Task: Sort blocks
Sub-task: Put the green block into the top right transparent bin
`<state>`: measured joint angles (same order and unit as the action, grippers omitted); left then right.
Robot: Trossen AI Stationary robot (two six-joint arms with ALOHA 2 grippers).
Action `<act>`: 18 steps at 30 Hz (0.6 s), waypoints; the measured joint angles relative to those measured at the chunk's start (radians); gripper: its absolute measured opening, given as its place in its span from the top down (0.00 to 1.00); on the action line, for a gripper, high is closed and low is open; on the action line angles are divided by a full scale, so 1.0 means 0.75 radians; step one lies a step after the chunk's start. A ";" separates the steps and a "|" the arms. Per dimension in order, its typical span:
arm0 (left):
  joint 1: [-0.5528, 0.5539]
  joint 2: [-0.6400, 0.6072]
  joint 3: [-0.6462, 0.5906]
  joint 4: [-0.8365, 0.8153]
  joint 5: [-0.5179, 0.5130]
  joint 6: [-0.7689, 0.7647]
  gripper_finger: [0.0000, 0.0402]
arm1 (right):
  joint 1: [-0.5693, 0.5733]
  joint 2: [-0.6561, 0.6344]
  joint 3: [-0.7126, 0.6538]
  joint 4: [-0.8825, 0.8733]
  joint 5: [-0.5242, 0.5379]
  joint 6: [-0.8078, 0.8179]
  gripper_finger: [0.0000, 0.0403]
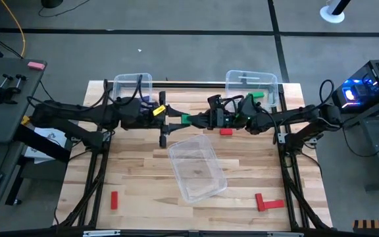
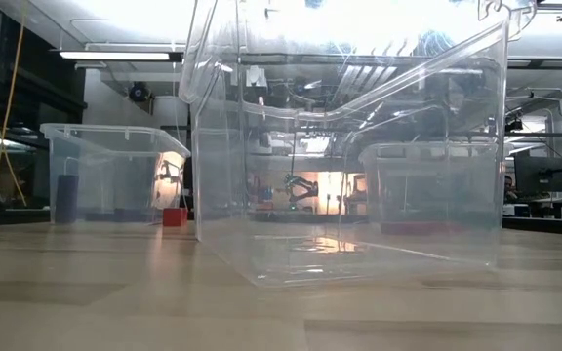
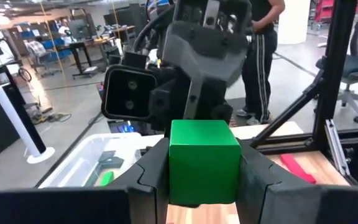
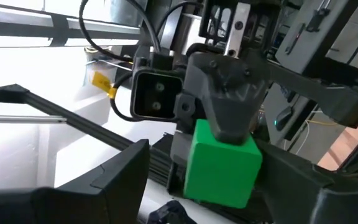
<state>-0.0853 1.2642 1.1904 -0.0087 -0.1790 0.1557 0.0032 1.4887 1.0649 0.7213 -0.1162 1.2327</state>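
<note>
Both arms meet over the table's far middle. A green cube (image 1: 186,119) (image 3: 204,160) (image 4: 221,167) sits in the air between them. My left gripper (image 1: 178,121) (image 3: 204,186) is shut on it. My right gripper (image 1: 197,120) (image 4: 216,186) faces it from the right, open, with one finger on each side of the cube and a gap showing. Red blocks lie flat on the table: one (image 1: 226,131) under the right arm, one (image 1: 114,200) near left, two in an L (image 1: 268,203) near right. One red block (image 2: 174,216) also shows in the low view. My left gripper pinches the green cube between its two fingers (image 3: 149,180), on two opposite side faces (image 3: 174,168). The fingers come level from the table's left. The cube is lifted clear of the table and sits square in the hold.
A clear bin (image 1: 131,85) with blue blocks stands far left, and another (image 1: 251,81) with a green block far right. A third clear bin (image 1: 196,166) (image 2: 359,146) stands askew at the table's middle. A person (image 3: 263,56) stands beyond the table.
</note>
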 joint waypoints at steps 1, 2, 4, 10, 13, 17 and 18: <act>0.000 0.004 0.000 0.009 0.002 -0.004 0.74 | 0.000 0.000 0.000 -0.002 0.001 -0.001 0.34; 0.000 0.006 0.000 0.009 0.002 -0.006 0.74 | 0.000 0.000 0.000 -0.005 0.001 0.000 0.36; 0.000 0.011 0.000 0.011 0.002 -0.005 0.74 | 0.003 0.000 0.000 -0.012 0.003 -0.001 0.40; -0.001 0.026 0.002 0.021 0.005 0.021 0.73 | 0.005 0.000 0.000 -0.053 0.003 0.003 0.61; -0.001 0.026 0.002 0.026 0.007 0.063 0.72 | 0.006 0.000 0.000 -0.054 0.003 0.014 0.67; -0.001 0.027 0.002 0.044 0.005 0.099 0.68 | 0.005 -0.002 0.000 -0.049 0.003 -0.008 0.67; -0.001 0.027 0.002 0.045 0.005 0.097 0.66 | 0.005 -0.002 0.000 -0.048 0.003 -0.014 0.67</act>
<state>-0.0856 1.2846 1.1919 0.0254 -0.1754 0.2282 0.0071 1.4876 1.0649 0.6849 -0.1139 1.2221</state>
